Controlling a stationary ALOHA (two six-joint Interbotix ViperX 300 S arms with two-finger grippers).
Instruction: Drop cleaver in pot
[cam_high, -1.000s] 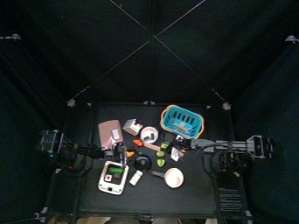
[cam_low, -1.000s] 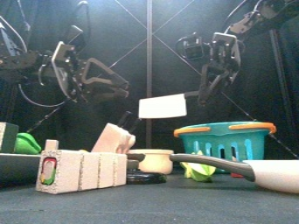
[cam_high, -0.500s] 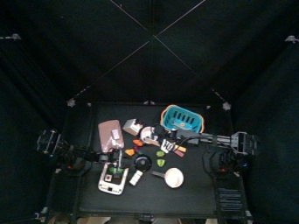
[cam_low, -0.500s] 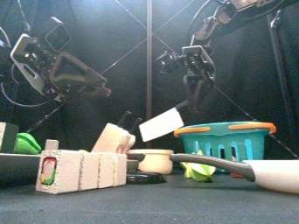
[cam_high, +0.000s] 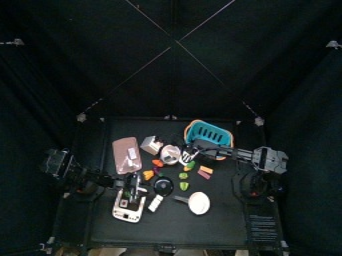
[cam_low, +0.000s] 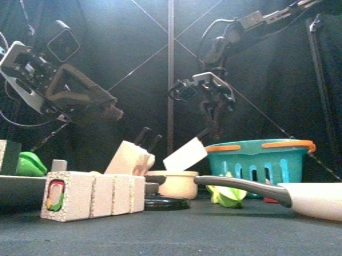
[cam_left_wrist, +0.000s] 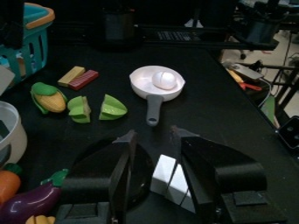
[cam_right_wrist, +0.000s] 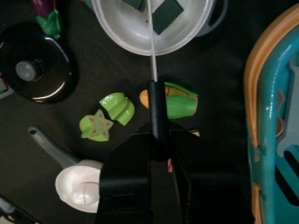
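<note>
My right gripper (cam_low: 207, 92) is shut on the handle of the cleaver (cam_low: 186, 156). Its white blade hangs tilted, low over the cream pot (cam_low: 175, 183). The right wrist view looks down the cleaver (cam_right_wrist: 153, 66) edge-on, and its tip points into the round pot (cam_right_wrist: 122, 42), which holds something green. The right arm reaches from the right to the table's middle (cam_high: 201, 157). My left gripper (cam_left_wrist: 152, 144) stands open at the left, raised above the table, with nothing held between its jaws.
A teal basket (cam_low: 261, 156) stands right of the pot. A black lid (cam_right_wrist: 35, 70) lies beside the pot, with green vegetable pieces (cam_right_wrist: 105, 121) nearby. A white pan (cam_low: 315, 200) and a sliced loaf (cam_low: 94, 192) are at the front.
The right arm has moved left and down with the cleaver, and the blade now tilts just over the pot. The left arm has drawn back a little to the left.
</note>
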